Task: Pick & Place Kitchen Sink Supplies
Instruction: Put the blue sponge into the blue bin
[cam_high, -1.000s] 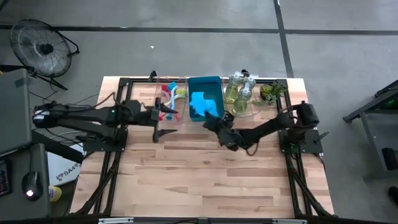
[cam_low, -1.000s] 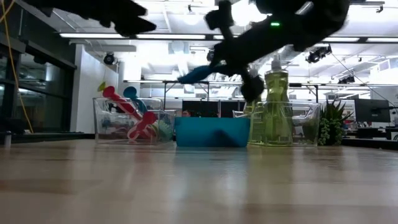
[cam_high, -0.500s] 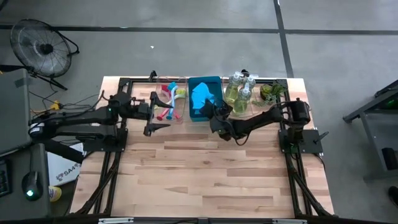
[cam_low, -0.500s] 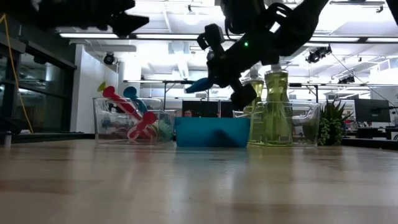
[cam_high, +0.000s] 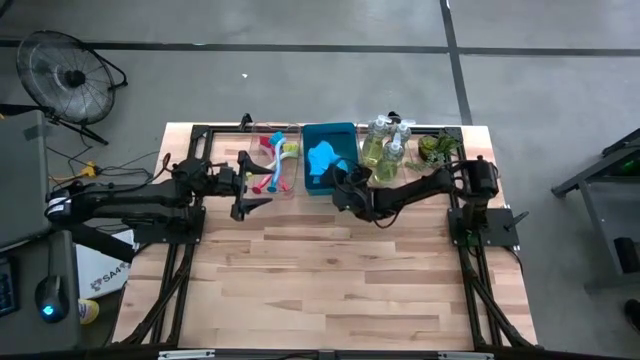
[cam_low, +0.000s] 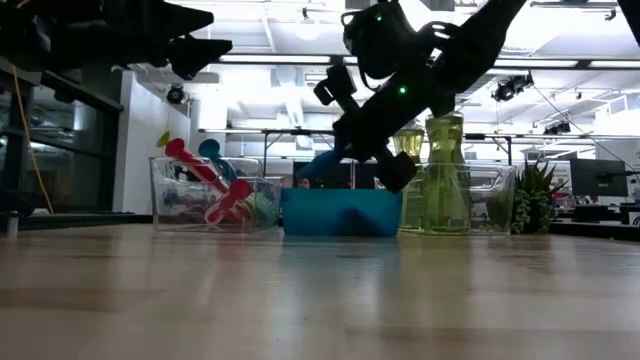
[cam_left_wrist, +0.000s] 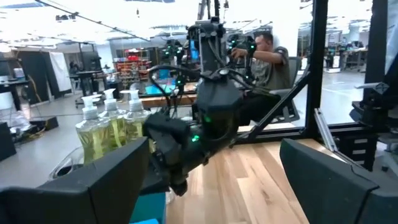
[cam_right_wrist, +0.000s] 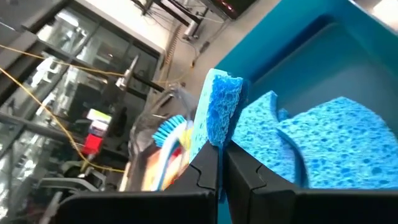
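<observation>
My right gripper (cam_high: 338, 181) is shut on a bright blue wavy-edged sponge (cam_right_wrist: 219, 102) and holds it over the blue bin (cam_high: 347, 131) at the table's far edge. More blue sponge (cam_right_wrist: 323, 146) lies inside the bin. Pink, yellow-green and teal dish brushes (cam_high: 270, 160) stand in a clear tray left of the bin. Pump bottles of yellowish liquid (cam_high: 382, 148) stand in a clear tray to its right. My left gripper (cam_high: 252, 196) hangs open in front of the brush tray, with nothing between its fingers (cam_left_wrist: 93, 180). My right gripper pinches one end of the sponge (cam_right_wrist: 213, 142) between its two fingertips. The fingers come from the table's right and near side, slanting a little downward. The sponge stands on edge beyond the fingertips, lifted clear above the bin and the sponge inside it.
A small green potted plant (cam_high: 436, 148) stands at the far right corner. A black frame (cam_high: 205, 131) runs along the table's far edge. Bare wooden tabletop (cam_high: 330, 280) spreads over the near half.
My right gripper has carried the sponge toward the far edge, lowering it over the blue bin; the sponge stays clear. My left gripper has drawn back toward the table's left, sunk a little and tipped upward, staying open.
</observation>
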